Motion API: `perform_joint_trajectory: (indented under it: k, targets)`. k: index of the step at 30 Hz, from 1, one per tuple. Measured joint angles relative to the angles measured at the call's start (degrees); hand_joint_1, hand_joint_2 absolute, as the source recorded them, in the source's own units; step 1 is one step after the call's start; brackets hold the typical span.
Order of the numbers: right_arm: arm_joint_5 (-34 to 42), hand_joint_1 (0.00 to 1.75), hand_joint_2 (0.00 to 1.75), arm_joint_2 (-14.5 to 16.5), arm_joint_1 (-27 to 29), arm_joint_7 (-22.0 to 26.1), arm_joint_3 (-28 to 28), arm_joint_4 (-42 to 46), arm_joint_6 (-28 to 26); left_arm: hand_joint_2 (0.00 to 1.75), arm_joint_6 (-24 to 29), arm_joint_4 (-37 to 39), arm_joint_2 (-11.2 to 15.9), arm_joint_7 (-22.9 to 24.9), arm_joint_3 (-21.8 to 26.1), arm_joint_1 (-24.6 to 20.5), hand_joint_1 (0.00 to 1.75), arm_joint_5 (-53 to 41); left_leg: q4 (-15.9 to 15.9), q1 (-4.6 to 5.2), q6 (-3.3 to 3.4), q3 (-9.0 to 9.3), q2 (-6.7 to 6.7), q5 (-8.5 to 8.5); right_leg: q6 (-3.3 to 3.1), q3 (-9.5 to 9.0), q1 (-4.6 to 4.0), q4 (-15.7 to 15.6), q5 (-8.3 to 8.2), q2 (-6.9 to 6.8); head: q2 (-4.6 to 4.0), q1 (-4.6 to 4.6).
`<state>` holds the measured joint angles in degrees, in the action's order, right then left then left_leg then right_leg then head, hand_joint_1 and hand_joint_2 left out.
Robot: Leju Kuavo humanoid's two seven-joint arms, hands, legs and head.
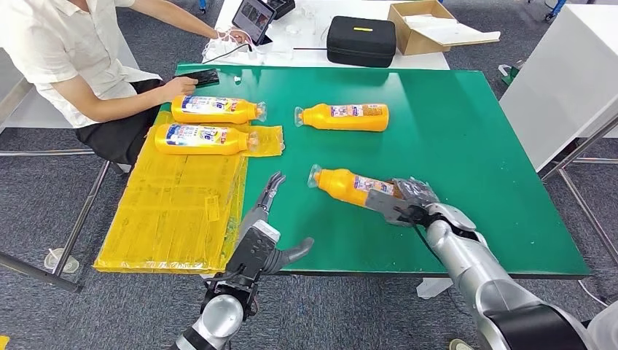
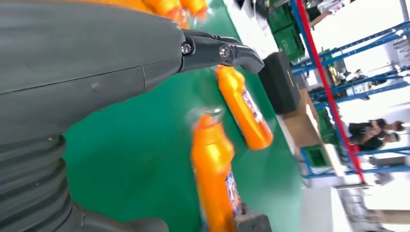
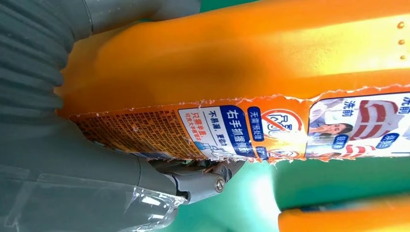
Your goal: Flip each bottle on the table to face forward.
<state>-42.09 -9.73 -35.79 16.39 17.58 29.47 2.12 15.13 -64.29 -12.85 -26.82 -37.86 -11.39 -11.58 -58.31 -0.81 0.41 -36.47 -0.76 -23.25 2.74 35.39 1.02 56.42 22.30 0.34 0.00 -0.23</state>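
reaching in from the near right edge, the right hand (image 1: 408, 202) has its fingers (image 1: 421, 191) wrapped around the base end of a bottle (image 1: 348, 185) that lies on its side near the middle of the green desk (image 1: 466, 146), cap pointing up-left; the right wrist view shows its torn label between thumb and fingers. the left hand (image 1: 264, 235) hovers at the near edge, palm open, fingers wide and holding nothing, thumb out to the right. a second bottle (image 1: 344, 117) lies farther back, label partly showing. two more bottles (image 1: 211, 124) lie on a yellow sheet (image 1: 175, 211) at the left, labels up, caps to the right. a seated person (image 1: 73, 58) rests a hand by a phone (image 1: 198, 76). behind stands a white table (image 1: 306, 55) with a black case (image 1: 361, 40), a cardboard box (image 1: 423, 25) and a tablet (image 1: 253, 18). grey carpet lies below.
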Motion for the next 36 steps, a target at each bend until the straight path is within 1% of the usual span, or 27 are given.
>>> perform_joint_trajectory:
  k: [3,7,10,13,16,19,25,30,36]
  targets:
    - [5.21,1.75,1.75,0.56,2.64,2.12,-1.46,3.06,-0.65,1.75,-2.64,0.01,-0.47,-0.35,0.93,1.17,0.00,10.06,0.01,-0.01,-0.06,0.09,0.14,-0.13,-0.01,-0.02,-0.02,0.00,0.00,0.11,0.00,-0.02]
    - [16.35,1.75,1.75,1.95,8.45,4.57,-2.83,11.16,-0.10,1.75,-8.86,0.30,-0.93,-1.64,3.05,3.43,0.00,27.16,0.01,-0.05,-0.08,0.06,0.22,-0.15,-0.03,0.06,-0.05,0.01,0.03,0.18,0.01,-0.04]
    - [24.32,1.75,1.75,3.01,12.50,6.70,-3.05,17.67,1.92,1.75,-13.11,0.33,-0.81,-2.44,3.74,4.84,0.00,32.11,0.02,-0.07,-0.10,-0.17,0.20,-0.10,-0.03,0.24,-0.07,0.04,0.04,0.16,0.01,-0.03]
    - [29.53,1.75,1.75,4.12,15.31,8.35,-3.02,23.44,3.62,1.75,-14.98,0.31,-0.62,-2.55,3.80,5.61,0.00,33.47,0.02,-0.08,-0.10,-0.32,0.19,-0.09,-0.03,0.37,-0.06,0.04,0.04,0.16,0.01,-0.03]
    - [30.62,1.75,1.75,4.77,16.94,8.50,-2.99,27.21,4.04,1.75,-15.26,0.31,-0.50,-2.50,3.90,6.02,0.00,33.89,0.02,-0.06,-0.09,-0.42,0.18,-0.09,-0.02,0.46,-0.01,0.04,0.05,0.15,0.00,-0.04]
    - [30.95,1.75,1.75,5.08,17.86,8.59,-2.95,29.21,4.09,1.75,-15.25,0.31,-0.45,-2.47,3.96,6.19,0.00,33.96,0.02,-0.02,-0.07,-0.48,0.16,-0.09,-0.01,0.50,0.02,0.03,0.05,0.14,0.01,-0.03]
    - [28.76,1.75,1.75,5.99,18.82,8.92,-1.86,31.61,1.66,1.75,-10.64,0.31,-0.36,-2.46,4.08,6.17,0.00,32.45,0.02,-0.01,-0.08,-0.50,0.18,-0.10,-0.01,0.55,-0.01,0.03,0.05,0.15,0.00,-0.02]
    - [29.04,1.75,1.75,7.18,18.81,8.59,2.52,31.57,5.81,1.75,-11.47,0.31,-0.36,-3.09,4.14,5.42,0.00,31.73,0.02,-0.07,-0.10,-0.51,0.20,-0.09,-0.02,0.60,-0.05,0.04,0.05,0.15,0.00,-0.04]
    - [29.20,1.75,1.75,7.89,18.77,8.47,4.73,31.34,6.32,1.75,-11.55,0.31,-0.36,-3.16,4.23,5.08,0.00,31.73,0.02,-0.06,-0.08,-0.56,0.18,-0.08,-0.02,0.60,-0.01,0.04,0.06,0.15,0.00,-0.02]
